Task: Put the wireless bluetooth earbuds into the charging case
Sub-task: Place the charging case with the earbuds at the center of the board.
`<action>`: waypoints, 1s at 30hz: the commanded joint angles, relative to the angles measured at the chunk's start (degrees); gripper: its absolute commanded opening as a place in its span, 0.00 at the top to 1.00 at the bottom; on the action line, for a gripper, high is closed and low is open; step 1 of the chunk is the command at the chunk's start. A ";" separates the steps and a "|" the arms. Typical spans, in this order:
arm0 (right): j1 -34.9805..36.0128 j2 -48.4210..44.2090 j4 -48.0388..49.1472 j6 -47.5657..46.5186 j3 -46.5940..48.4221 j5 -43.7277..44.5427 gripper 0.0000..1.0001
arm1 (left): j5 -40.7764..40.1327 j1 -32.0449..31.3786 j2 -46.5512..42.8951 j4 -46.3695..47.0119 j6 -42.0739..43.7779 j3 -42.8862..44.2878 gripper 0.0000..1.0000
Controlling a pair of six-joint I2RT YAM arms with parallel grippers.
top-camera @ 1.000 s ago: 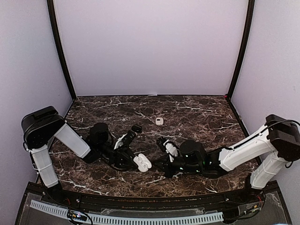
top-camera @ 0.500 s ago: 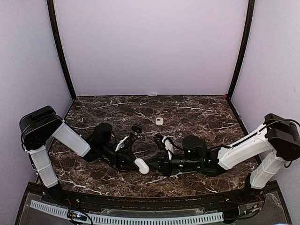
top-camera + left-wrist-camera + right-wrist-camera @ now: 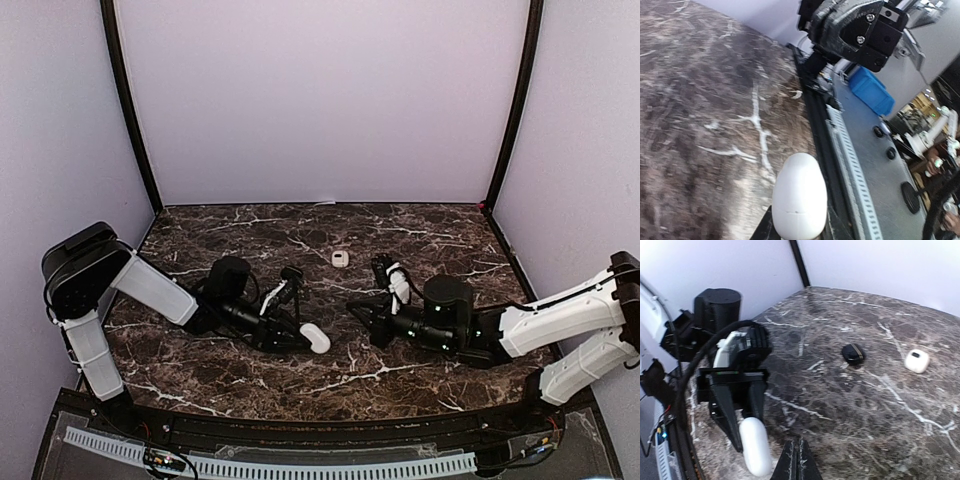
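Observation:
My left gripper [image 3: 306, 337] is shut on a closed white egg-shaped charging case [image 3: 316, 341], held low over the marble table [image 3: 420, 235] left of centre. The case fills the bottom of the left wrist view [image 3: 799, 197] between the dark fingers [image 3: 764, 231]. It also shows in the right wrist view [image 3: 755, 446]. My right gripper [image 3: 358, 311] is shut and empty, its tips [image 3: 799, 462] pointing at the case from the right, a short gap away. No earbuds show in any view.
A small black case [image 3: 291, 273] [image 3: 853, 353] and a small white case [image 3: 340, 258] [image 3: 917, 360] lie on the table behind the grippers. The table's front edge and a black rail [image 3: 816, 120] run close by the held case.
The white case stood open a second ago and is closed now. My left gripper has carried it slightly right and back. My right gripper has pulled away to the right and back.

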 commanded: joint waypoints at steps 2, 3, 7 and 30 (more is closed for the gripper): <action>-4.57 -2.15 -7.54 0.73 -0.42 11.02 1.00 | -11.94 0.31 0.19 -6.60 -1.54 2.52 1.00; -5.30 -2.50 -8.30 0.93 -0.54 12.36 1.00 | -13.83 0.46 0.26 -7.69 -2.67 3.22 1.00; -7.73 -4.50 -9.62 2.38 -1.92 18.31 1.00 | -21.70 1.69 2.12 -14.54 -8.09 8.98 1.00; -10.80 -11.87 -11.02 -0.14 -6.24 25.55 1.00 | -27.10 6.76 17.72 -29.32 -17.26 33.85 0.33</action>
